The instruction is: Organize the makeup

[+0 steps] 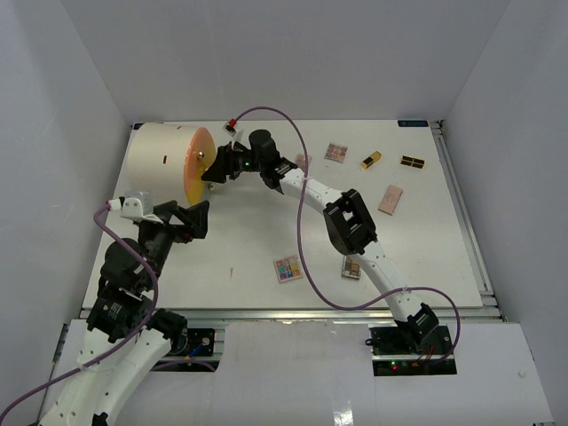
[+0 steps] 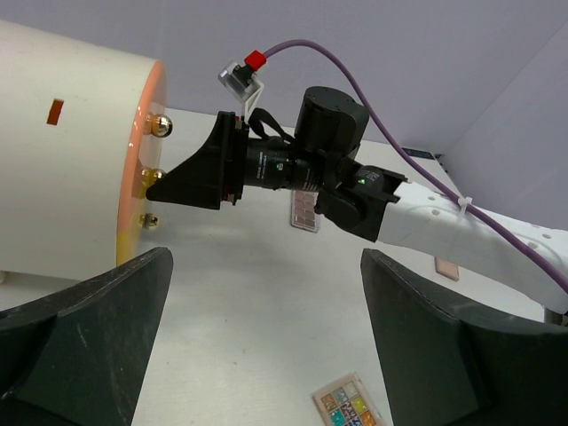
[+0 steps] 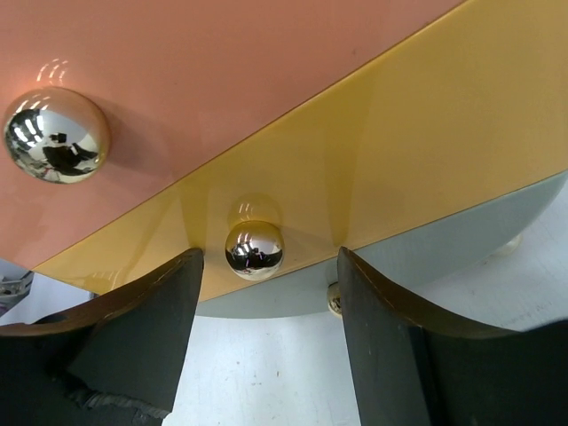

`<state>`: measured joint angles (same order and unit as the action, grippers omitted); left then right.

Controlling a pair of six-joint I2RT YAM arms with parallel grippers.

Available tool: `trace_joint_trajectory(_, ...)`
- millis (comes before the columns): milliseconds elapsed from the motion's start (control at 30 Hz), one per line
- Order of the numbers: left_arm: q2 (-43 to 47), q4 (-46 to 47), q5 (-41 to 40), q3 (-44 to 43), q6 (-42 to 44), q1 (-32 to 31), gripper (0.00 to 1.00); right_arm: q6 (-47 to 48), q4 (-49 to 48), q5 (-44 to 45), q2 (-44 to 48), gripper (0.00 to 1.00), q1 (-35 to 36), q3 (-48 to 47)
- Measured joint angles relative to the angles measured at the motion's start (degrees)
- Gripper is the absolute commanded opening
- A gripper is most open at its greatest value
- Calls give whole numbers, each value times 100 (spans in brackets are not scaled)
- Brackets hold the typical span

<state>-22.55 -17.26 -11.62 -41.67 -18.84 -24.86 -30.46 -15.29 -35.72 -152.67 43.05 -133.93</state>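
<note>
Far left of the table (image 1: 240, 240), lying on its side: a big cream cylinder (image 1: 160, 160), orange drawer front (image 1: 197, 165) turned toward the arms, probably so placed for a head-on reach to the knobs. Just in front of it, hovering above the table with jaws spread wide and nothing between them: the left gripper (image 1: 197, 218), seemingly parked pointing past the drawer front, out of the other arm's way. Next along, pushed up close to the drawer front: the right gripper (image 3: 268, 266), fingers (image 3: 133, 346) set either side of the middle gold knob (image 3: 254, 250), apart and not seen touching it, a gap showing on each side; judged as lining up for a pinch and pull, to open a drawer for stowing; another knob (image 3: 55, 135) higher on the front, not approached.

Further right, scattered flat on the table and well apart from the cylinder: the makeup (image 1: 390, 201); a bright-squared palette (image 1: 287, 268) near the front middle; a second palette (image 1: 352, 268) partly hidden under the right arm; toward the back, in a loose row, a pinkish palette (image 1: 335, 152), a gold-black lipstick tube (image 1: 371, 160) and a black-gold compact (image 1: 412, 161); a tan palette (image 1: 390, 197) a little nearer; none of it gripped, none visibly inside the cylinder; lying loose, presumably, pending an open drawer.
</note>
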Motion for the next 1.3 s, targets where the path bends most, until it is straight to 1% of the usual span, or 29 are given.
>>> trace_joint_trajectory(133,-2,-82,6,6,-22,0,98,88,-3,6,-10,61,0,-60)
trace_joint_trajectory(267,-11,-85,18,6,-36,0,98,165,-36,-2,-10,60,0,-84)
trace_joint_trajectory(367,-16,-94,24,6,-42,0,98,237,-70,-6,-10,56,0,-85)
trace_joint_trajectory(533,-18,-118,27,6,-63,0,98,379,-184,-44,-10,35,-1,-88)
trace_joint_trajectory(733,-68,-119,52,6,-96,0,98,499,-249,-50,-10,26,-28,-86)
trace_joint_trajectory(967,-140,-132,40,6,-117,0,98,542,-626,-193,216,23,-107,475)
trace_joint_trajectory(1133,-194,-154,-48,6,-104,0,98,560,-885,-499,823,23,-339,1517)
trace_joint_trajectory(1300,-448,-172,-175,-3,-55,0,98,592,-1071,-826,1344,24,-644,2411)
